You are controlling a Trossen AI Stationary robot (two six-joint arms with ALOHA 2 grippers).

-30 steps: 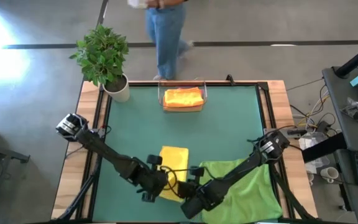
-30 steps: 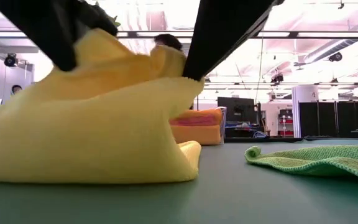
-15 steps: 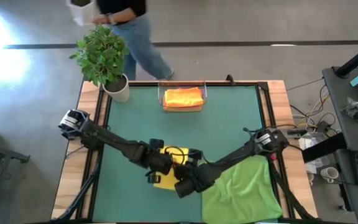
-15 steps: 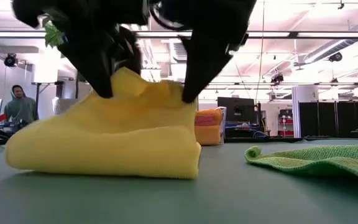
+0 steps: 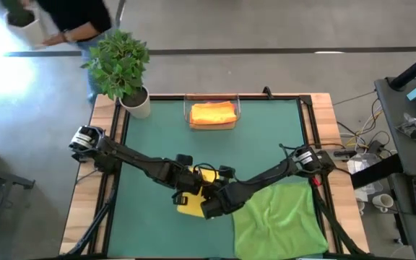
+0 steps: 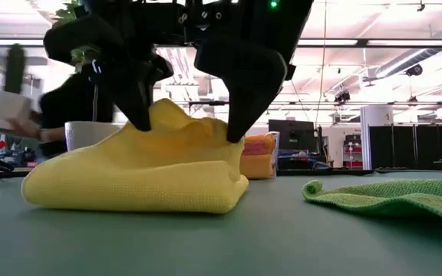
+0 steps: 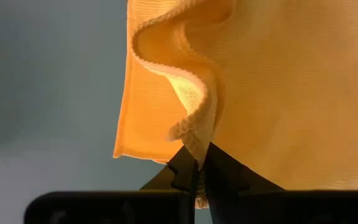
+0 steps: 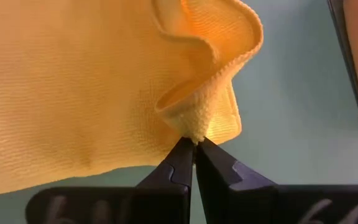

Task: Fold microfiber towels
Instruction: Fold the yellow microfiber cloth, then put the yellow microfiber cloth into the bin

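Yellow microfiber towel (image 5: 191,204) is lying near the front middle of the green table mat (image 5: 157,137), doubled over on itself. Both arms are meeting above it. The left gripper (image 7: 198,176) is pinching one corner of its edge, fingers clamped together on the cloth, and the right gripper (image 8: 193,155) is pinching the other corner in the same way. The green towel (image 5: 280,217) is waiting spread at the right front, and folded orange ones are sitting in the clear tray (image 5: 212,114) at the far side. I think the risk is uneven release: if one claw is letting go too early, the raised corners may spring back and the fold is becoming crooked.
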